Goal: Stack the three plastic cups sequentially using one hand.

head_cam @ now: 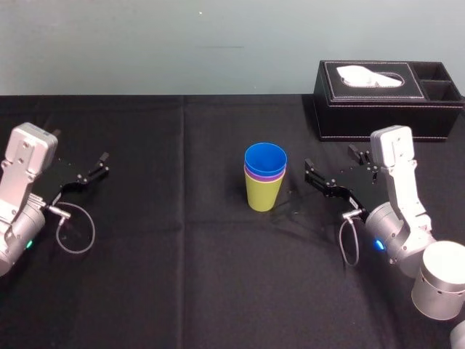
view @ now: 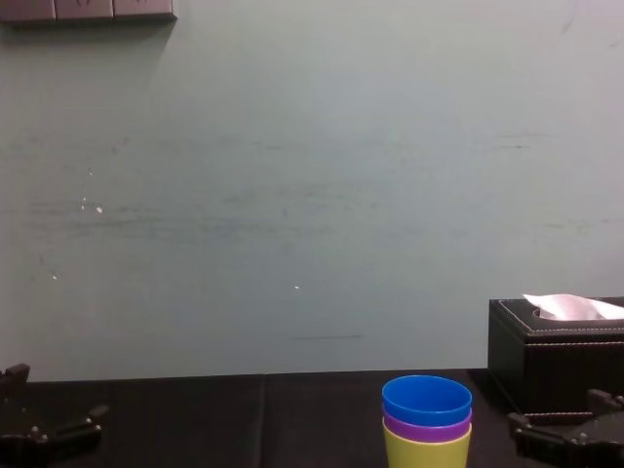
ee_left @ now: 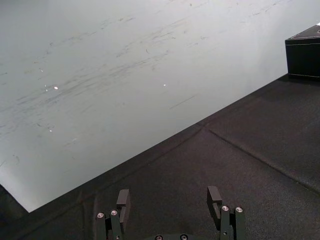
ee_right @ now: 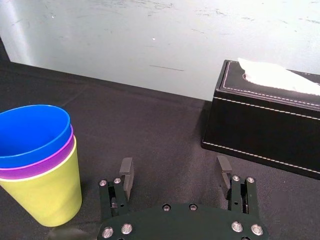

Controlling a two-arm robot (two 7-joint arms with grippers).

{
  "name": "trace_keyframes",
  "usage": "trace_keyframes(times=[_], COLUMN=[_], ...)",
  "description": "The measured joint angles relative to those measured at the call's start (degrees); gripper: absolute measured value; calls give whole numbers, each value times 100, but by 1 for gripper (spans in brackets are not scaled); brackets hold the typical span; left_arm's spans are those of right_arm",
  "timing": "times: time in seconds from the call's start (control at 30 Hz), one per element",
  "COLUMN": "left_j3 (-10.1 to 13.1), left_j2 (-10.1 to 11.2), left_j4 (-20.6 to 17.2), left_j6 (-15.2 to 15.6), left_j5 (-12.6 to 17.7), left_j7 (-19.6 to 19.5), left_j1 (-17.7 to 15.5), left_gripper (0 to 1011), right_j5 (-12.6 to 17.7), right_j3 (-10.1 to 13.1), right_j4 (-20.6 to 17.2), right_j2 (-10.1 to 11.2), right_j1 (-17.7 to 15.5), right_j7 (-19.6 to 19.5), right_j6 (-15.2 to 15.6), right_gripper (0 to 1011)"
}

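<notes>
1. Two flat black fingers of the right gripper stand spread apart with nothing between them; in the right wrist view the gap is wide and bare cloth shows through it.
2. Just beside that gripper, toward the middle of the table and not touching it, the three smooth tapered plastic cups sit upright as one nest: the blue cup innermost, the purple cup showing as a narrow band under its rim, and the yellow-green cup outermost, standing on the cloth.
3. By the look of it, the stacking is already done.
4. If the nest must be handled, I judge it light, thin-walled, somewhat springy and slick. A hard squeeze could bow a wall or make it slip. The safest hold looks like a pinch across the yellow-green wall below the rims, where the taper narrows, or over the blue rim.
5. Behind the right arm sits a black stitched tissue box with a white tissue poking out, well apart from the cups.
6. All of it rests on a table under a black cloth.
7. Far to the left, the left gripper is parked with its fingers parted and empty.
</notes>
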Motion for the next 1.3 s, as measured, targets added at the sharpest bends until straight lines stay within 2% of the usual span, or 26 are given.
trace_keyframes(times=[1.3], left_j3=[0], left_j2=[0], left_j4=[0], left_j6=[0], left_j5=[0], left_j7=[0], left_j1=[0], left_gripper=[1011], right_j5=[0], right_j3=[0], right_j4=[1], right_j2=[0], right_j1=[0], right_j7=[0], right_j6=[0], right_gripper=[1004])
